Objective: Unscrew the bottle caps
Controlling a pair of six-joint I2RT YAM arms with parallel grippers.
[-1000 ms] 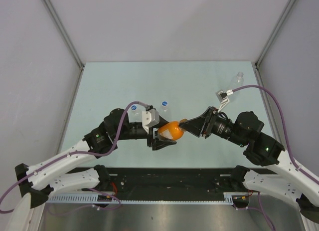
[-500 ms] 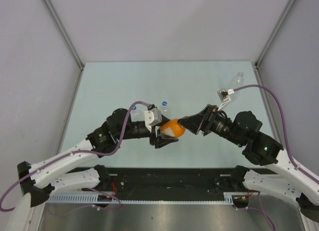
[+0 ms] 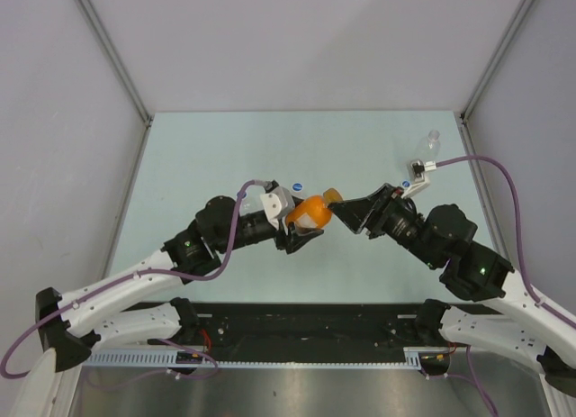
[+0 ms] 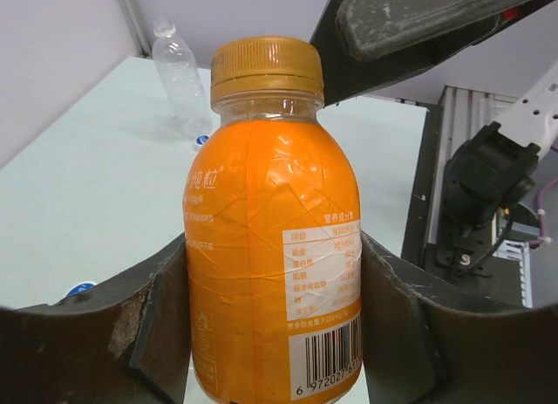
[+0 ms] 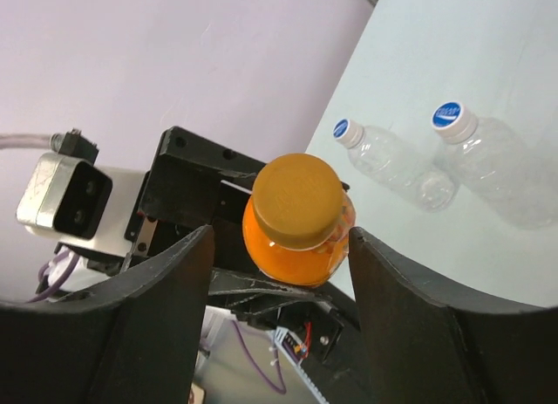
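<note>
The left hand is clenched on the orange bottle, one finger pressed flat to each side of its belly, low on the label, so the shoulder and the orange cap stand clear beyond its fingertips. That low grip looks chosen to keep the body from turning while leaving the cap free for the other arm. The right hand is released: its jaws stand apart with the cap between them, and the right wrist view shows a gap on either side, so nothing is pinched yet. The bottle appears to be held up off the tabletop, in the space between the two hands. Its long axis runs out from the left hand straight toward the right hand. The cap end leads and the base is buried between the left fingers. The right wrist view meets the cap almost end-on, which suits a twist about that axis. Past the bottle from the right hand, two clear bottles stand side by side on the tabletop, their blue caps on.
</note>
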